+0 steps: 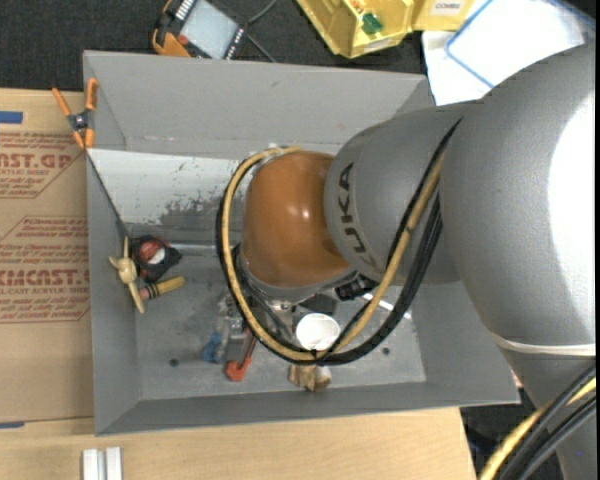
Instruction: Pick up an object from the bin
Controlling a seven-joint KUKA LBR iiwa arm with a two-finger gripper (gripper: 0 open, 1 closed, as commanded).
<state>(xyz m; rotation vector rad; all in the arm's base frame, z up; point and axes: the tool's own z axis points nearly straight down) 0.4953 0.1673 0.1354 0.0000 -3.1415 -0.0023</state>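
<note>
Grey metal bin (110, 368) below us, and the arm (500, 218) reaches in from the right, so big in shot that it blots out the bin's right half and most of the middle. Dead centre sits the orange cover (285, 218) on the wrist, with black and yellow cables (230, 268) looping round it, and everything directly beneath that dome is hidden. Poking out at its lower left edge is the metal of the gripper (237, 334), down low near the bin's front wall. Whether the jaws are spread or pressed together I cannot tell, because cover and cables crowd that spot too much. Right at the gripper's tip lies a small blue piece (215, 349) and, just beside it, a red piece (238, 369), both on the floor near the front wall, left of centre. To the right, a white round thing (317, 330) peeks through the cable loop; possibly a cap, though its edges are covered. A tan lump (310, 376) sits against the front wall, partly crossed by the cable. Over by the left wall, well apart from the gripper, there's a little cluster: a red-and-black round object (152, 256), a pale wooden cross-shaped piece (130, 273) and a yellowish stick (166, 287).
</note>
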